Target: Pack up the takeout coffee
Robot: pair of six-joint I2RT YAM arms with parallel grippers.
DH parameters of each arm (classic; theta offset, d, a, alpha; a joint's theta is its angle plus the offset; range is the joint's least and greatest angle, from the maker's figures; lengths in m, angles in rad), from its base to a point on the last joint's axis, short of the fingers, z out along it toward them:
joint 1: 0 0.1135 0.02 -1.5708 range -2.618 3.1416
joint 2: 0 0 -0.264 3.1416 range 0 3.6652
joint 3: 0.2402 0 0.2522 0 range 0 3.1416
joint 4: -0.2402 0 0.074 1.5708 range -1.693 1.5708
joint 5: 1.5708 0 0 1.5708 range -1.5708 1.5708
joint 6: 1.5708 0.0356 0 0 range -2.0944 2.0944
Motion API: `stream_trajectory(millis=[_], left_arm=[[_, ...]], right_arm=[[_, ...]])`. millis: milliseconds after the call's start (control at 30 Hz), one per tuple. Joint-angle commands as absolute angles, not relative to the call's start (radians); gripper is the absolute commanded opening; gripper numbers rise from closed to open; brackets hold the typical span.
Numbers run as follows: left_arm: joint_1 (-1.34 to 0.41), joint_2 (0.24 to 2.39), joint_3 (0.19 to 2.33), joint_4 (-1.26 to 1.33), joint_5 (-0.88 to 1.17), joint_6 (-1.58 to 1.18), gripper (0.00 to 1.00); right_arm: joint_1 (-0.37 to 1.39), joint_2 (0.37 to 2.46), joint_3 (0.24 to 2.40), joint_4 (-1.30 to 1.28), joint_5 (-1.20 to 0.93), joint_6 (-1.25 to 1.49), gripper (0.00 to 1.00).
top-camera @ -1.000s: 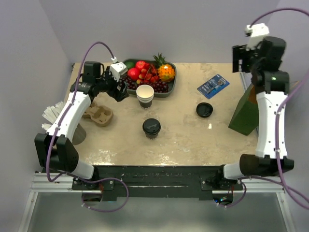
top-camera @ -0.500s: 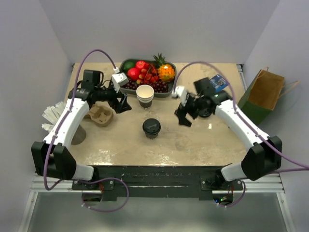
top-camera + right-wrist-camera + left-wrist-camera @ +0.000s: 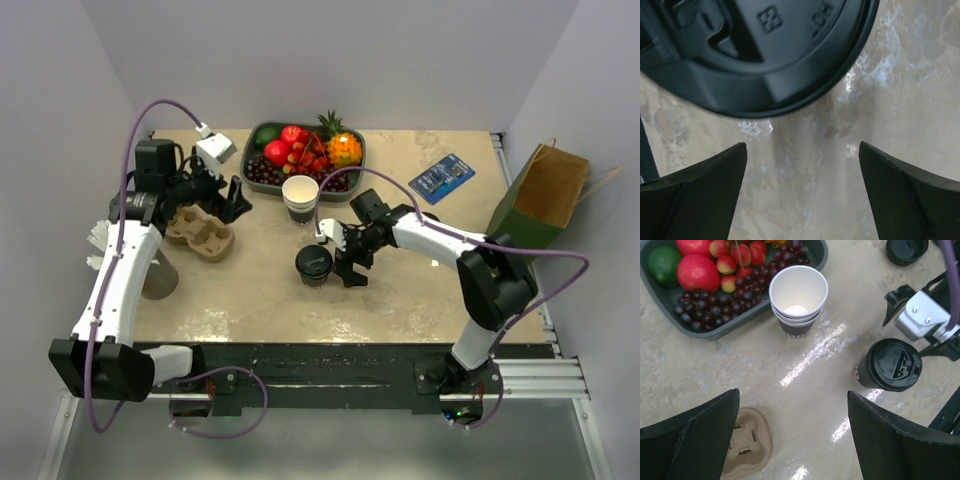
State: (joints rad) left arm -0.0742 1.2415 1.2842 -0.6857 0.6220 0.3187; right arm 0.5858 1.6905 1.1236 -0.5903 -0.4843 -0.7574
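The takeout coffee (image 3: pixel 314 265) stands upright mid-table, a dark-sleeved cup under a black lid (image 3: pixel 755 45); it also shows in the left wrist view as a black disc (image 3: pixel 892 365). My right gripper (image 3: pixel 343 263) is low, just right of the cup, and open. In its wrist view (image 3: pixel 802 145) only bare table lies between the fingers, and the lid is just beyond the tips. My left gripper (image 3: pixel 238 203) hovers open at the back left. In its wrist view (image 3: pixel 793 392) nothing lies between the fingers.
A brown cup carrier (image 3: pixel 200 232) lies under the left arm. A stack of lidless white cups (image 3: pixel 300 197) stands before the fruit tray (image 3: pixel 352 170). A loose black lid (image 3: pixel 907 249) lies behind the right arm. A paper bag (image 3: pixel 540 205) stands at the right edge, with a blue packet (image 3: pixel 441 178) nearby.
My right arm swung down from high by the bag, across the table, to the coffee cup's right side. My left arm rose slightly, over the carrier.
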Motion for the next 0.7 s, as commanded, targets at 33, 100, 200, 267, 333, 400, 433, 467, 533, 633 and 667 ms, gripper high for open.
stream_trajectory(millis=[33, 100, 200, 267, 333, 400, 433, 467, 533, 633, 667], left_arm=[[-0.022, 1.193, 1.405, -0.684, 0.623, 0.203, 0.93], [-0.012, 1.183, 1.425, -0.664, 0.627, 0.181, 0.94], [0.000, 1.183, 1.446, -0.647, 0.632, 0.135, 0.94], [0.037, 1.181, 1.450, -0.643, 0.634, 0.121, 0.94], [0.052, 1.181, 1.451, -0.641, 0.637, 0.118, 0.94], [0.061, 1.180, 1.448, -0.638, 0.635, 0.120, 0.94], [0.063, 1.177, 1.447, -0.637, 0.635, 0.120, 0.94], [0.064, 1.177, 1.444, -0.634, 0.637, 0.120, 0.94], [0.069, 1.178, 1.437, -0.634, 0.643, 0.118, 0.94], [0.075, 1.178, 1.431, -0.634, 0.647, 0.118, 0.94], [0.074, 1.183, 1.433, -0.638, 0.646, 0.118, 0.94]], right_arm=[[0.615, 1.779, 1.248, -0.502, -0.583, -0.773, 0.99], [0.630, 1.813, 1.269, -0.499, -0.610, -0.775, 0.99], [0.656, 1.850, 1.304, -0.500, -0.643, -0.775, 0.99], [0.675, 1.862, 1.316, -0.488, -0.647, -0.758, 0.99], [0.692, 1.878, 1.319, -0.451, -0.664, -0.721, 0.99], [0.706, 1.891, 1.321, -0.416, -0.679, -0.703, 0.99], [0.722, 1.896, 1.325, -0.405, -0.686, -0.700, 0.99], [0.732, 1.904, 1.327, -0.393, -0.689, -0.699, 0.99], [0.755, 1.925, 1.335, -0.380, -0.703, -0.703, 0.98], [0.782, 1.959, 1.347, -0.354, -0.722, -0.703, 0.97], [0.788, 1.966, 1.353, -0.342, -0.726, -0.700, 0.97]])
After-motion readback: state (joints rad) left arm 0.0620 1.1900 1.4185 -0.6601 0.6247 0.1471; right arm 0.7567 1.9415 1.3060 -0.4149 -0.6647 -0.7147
